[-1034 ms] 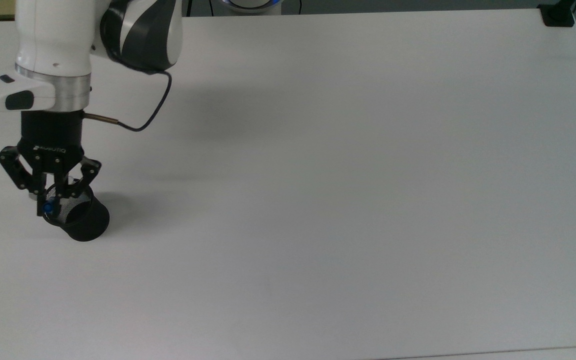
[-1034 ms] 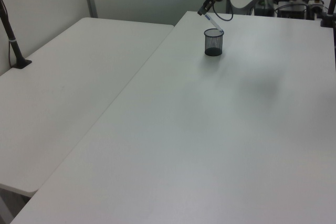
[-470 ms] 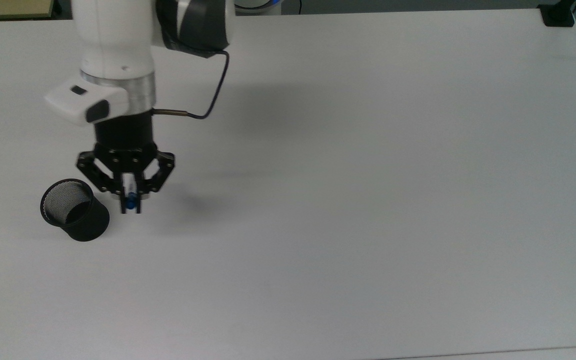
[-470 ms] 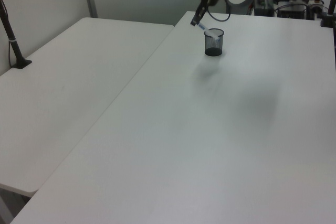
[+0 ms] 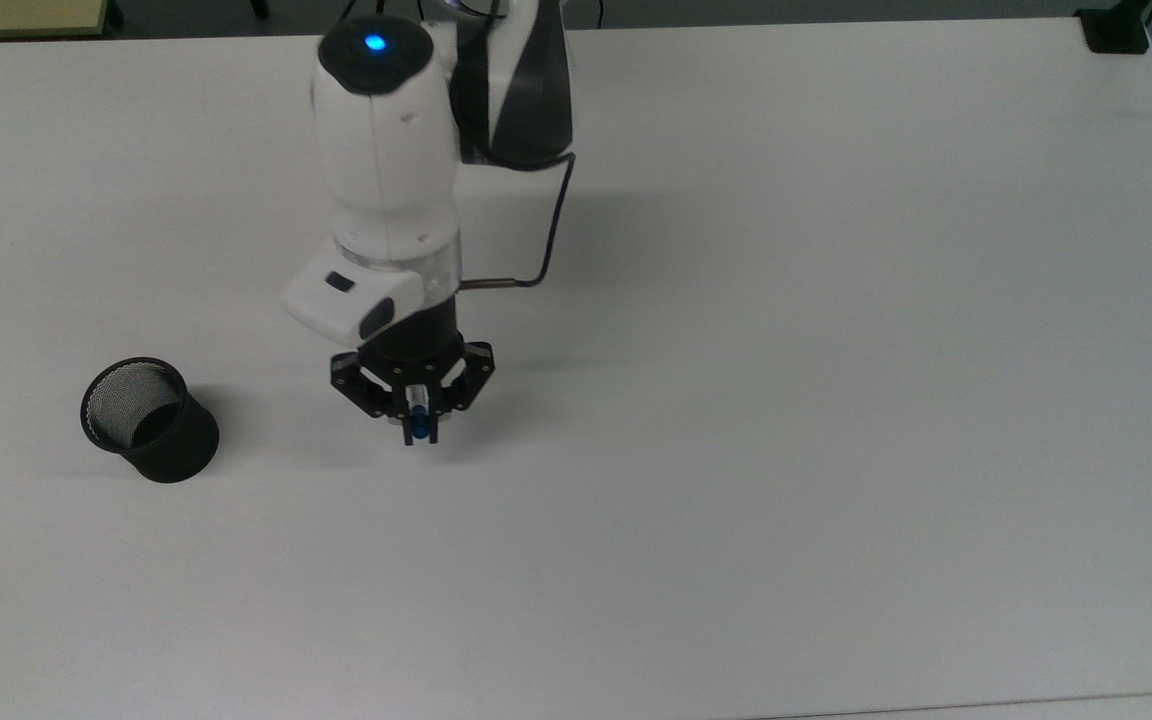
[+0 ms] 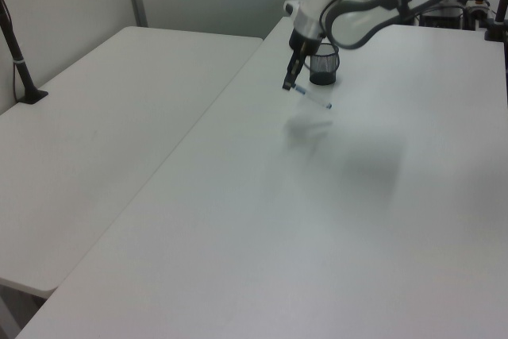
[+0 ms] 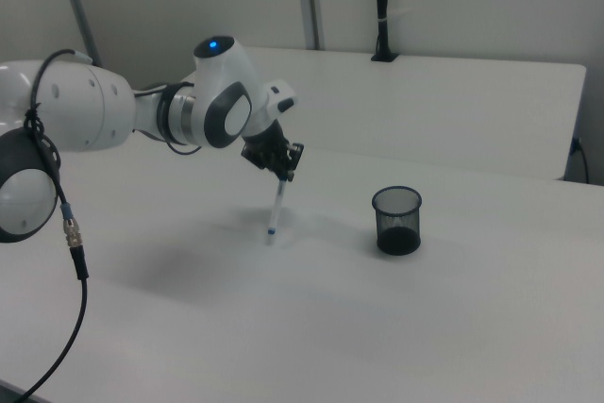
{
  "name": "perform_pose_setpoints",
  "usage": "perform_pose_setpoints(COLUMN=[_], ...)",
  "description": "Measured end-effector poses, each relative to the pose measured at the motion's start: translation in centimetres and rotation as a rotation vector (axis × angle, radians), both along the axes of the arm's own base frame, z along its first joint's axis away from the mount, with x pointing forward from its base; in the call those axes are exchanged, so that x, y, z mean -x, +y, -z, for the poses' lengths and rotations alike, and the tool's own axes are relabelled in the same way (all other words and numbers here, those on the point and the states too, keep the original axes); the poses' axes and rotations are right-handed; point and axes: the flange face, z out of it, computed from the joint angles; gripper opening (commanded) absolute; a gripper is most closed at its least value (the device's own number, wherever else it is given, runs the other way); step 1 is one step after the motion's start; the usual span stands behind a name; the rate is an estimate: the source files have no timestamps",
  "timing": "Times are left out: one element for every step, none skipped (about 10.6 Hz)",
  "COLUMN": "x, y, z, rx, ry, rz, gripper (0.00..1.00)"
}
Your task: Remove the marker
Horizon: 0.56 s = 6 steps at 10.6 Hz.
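Marker [image 7: 276,207] out of the cup and in the air, gripped at its upper end by the gripper [image 7: 282,173], whose fingers are closed tight on the blue cap end. It hangs strongly slanted, lower tip close above the table [image 7: 491,309]; in the right view that tip sits just over its own faint shadow, and I cannot tell whether it touches the surface yet. From the top view the marker [image 5: 419,414] shows between the fingers of the gripper [image 5: 419,424], a blue part toward the camera. In the left view the marker [image 6: 309,96] slants away from the gripper [image 6: 286,85] toward the left view's right. Mesh cup [image 5: 148,419] stands upright and empty, well apart from the marker, toward the top view's left; in the right view the cup [image 7: 396,220] is off to the right view's right of it. Judgement: the removal proper looks done, since the marker is clear of the cup with open table between them. What seems left is to lower it the last bit, release, and lift the arm away. Risk at release: a slim round barrel let go at a strong slant will likely topple and roll.
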Motion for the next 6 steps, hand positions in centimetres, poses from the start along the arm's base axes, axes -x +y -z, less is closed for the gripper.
perform_pose_setpoints(x=[-0.1,-0.1,-0.2,-0.2,-0.2,-0.3], y=[0.6,0.7,0.4,0.2,0.0,-0.1], z=[1.5,2.7,3.5,3.8,3.7,3.4], rx=[-0.006,-0.007,-0.006,-0.006,-0.005,-0.005], ry=[0.021,0.037,0.047,0.051,0.049,0.044], rz=[0.005,0.007,0.01,0.014,0.016,0.017], gripper=[0.3,0.36,0.62,0.75,1.0,1.0])
